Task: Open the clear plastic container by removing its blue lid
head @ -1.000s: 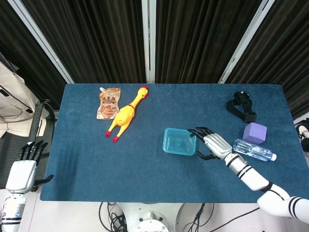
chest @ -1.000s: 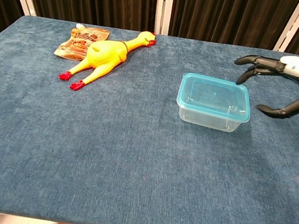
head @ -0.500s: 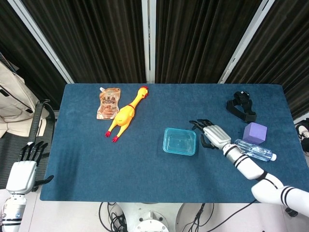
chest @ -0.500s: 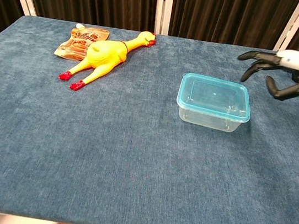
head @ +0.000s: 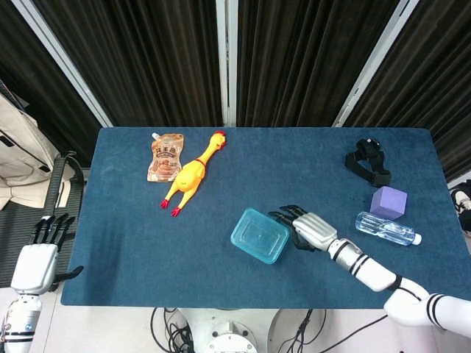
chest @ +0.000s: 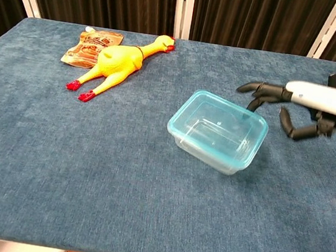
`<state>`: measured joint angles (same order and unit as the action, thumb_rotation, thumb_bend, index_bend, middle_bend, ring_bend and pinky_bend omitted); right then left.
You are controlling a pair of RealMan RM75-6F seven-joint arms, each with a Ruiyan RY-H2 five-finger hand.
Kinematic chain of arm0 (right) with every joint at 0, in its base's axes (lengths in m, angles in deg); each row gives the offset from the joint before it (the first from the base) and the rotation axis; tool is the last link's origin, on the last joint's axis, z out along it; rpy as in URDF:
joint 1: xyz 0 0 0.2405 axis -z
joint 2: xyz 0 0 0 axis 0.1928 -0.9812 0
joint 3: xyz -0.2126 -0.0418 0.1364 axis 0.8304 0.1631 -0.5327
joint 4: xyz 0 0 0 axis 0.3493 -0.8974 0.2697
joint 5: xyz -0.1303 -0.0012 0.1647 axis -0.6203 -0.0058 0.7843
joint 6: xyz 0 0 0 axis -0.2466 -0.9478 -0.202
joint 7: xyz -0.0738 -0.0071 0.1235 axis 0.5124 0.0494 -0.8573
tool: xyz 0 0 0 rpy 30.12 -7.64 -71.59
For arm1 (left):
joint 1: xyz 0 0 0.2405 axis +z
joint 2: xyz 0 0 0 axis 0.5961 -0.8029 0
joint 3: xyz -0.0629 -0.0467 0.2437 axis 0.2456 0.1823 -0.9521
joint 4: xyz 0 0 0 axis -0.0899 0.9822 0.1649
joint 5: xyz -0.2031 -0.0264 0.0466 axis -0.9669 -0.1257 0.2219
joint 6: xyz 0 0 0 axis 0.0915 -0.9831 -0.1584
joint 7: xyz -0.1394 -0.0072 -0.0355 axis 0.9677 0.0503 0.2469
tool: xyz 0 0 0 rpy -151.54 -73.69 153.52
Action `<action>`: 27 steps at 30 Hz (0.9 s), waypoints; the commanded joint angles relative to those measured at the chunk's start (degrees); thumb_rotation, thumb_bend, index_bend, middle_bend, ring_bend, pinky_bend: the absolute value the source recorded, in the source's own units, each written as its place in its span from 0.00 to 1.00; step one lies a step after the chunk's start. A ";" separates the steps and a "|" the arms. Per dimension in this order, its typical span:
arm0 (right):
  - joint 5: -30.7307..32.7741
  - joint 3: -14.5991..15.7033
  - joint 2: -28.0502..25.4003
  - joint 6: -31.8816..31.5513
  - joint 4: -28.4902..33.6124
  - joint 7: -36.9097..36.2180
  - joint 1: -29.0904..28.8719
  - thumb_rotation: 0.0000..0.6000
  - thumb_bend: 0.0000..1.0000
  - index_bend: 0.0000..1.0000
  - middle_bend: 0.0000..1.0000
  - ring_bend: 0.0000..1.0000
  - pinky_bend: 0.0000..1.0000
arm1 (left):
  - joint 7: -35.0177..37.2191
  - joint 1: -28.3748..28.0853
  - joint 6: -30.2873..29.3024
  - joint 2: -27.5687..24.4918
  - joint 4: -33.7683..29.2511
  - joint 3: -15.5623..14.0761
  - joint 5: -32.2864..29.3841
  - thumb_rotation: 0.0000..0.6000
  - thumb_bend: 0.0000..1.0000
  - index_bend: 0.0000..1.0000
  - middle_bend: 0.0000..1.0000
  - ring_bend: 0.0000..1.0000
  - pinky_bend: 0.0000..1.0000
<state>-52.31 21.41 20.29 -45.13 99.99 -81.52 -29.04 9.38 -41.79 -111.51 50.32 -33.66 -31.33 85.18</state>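
Observation:
The clear plastic container (head: pixel 259 235) (chest: pixel 217 131) with its blue lid (chest: pixel 221 116) on top lies right of the table's middle, turned askew. My right hand (head: pixel 305 229) (chest: pixel 296 103) sits just right of it, fingers spread and partly curled. Its fingertips (chest: pixel 256 89) are at the container's far right corner and seem to touch the lid's rim; nothing is gripped. My left hand (head: pixel 40 257) hangs off the table's front left corner, fingers apart and holding nothing; the chest view does not show it.
A yellow rubber chicken (head: pixel 191 173) (chest: pixel 116 60) and a snack pouch (head: pixel 166 156) (chest: pixel 93 46) lie at the back left. On the right are a black strap (head: pixel 369 163), a purple cube (head: pixel 388 201) and a water bottle (head: pixel 387 228).
The container has slid left toward the table's front and rotated. My right hand followed it, moving left and forward. The left hand stays still.

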 commanded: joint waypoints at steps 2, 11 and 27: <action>-4.03 3.01 0.12 -2.59 2.85 1.63 0.60 1.00 0.92 0.00 0.24 0.00 0.00 | 0.18 0.22 -0.30 0.05 0.12 -0.20 0.21 1.00 0.00 0.10 0.05 0.00 0.00; -7.09 7.01 -4.10 -2.43 11.19 8.09 0.35 1.00 0.90 0.00 0.25 0.00 0.00 | 1.28 0.87 -0.95 0.25 0.94 -0.58 0.41 1.00 0.00 0.10 0.05 0.00 0.00; -7.52 2.82 -8.81 -3.44 21.77 13.90 -2.55 1.00 0.87 0.02 0.34 0.00 0.00 | 1.54 0.57 -0.79 0.50 1.18 -0.59 1.23 1.00 0.00 0.10 0.06 0.00 0.00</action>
<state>-61.43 27.03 8.05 -52.58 122.56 -69.65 -28.99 10.97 -41.18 -112.27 50.80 -32.43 -31.91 86.33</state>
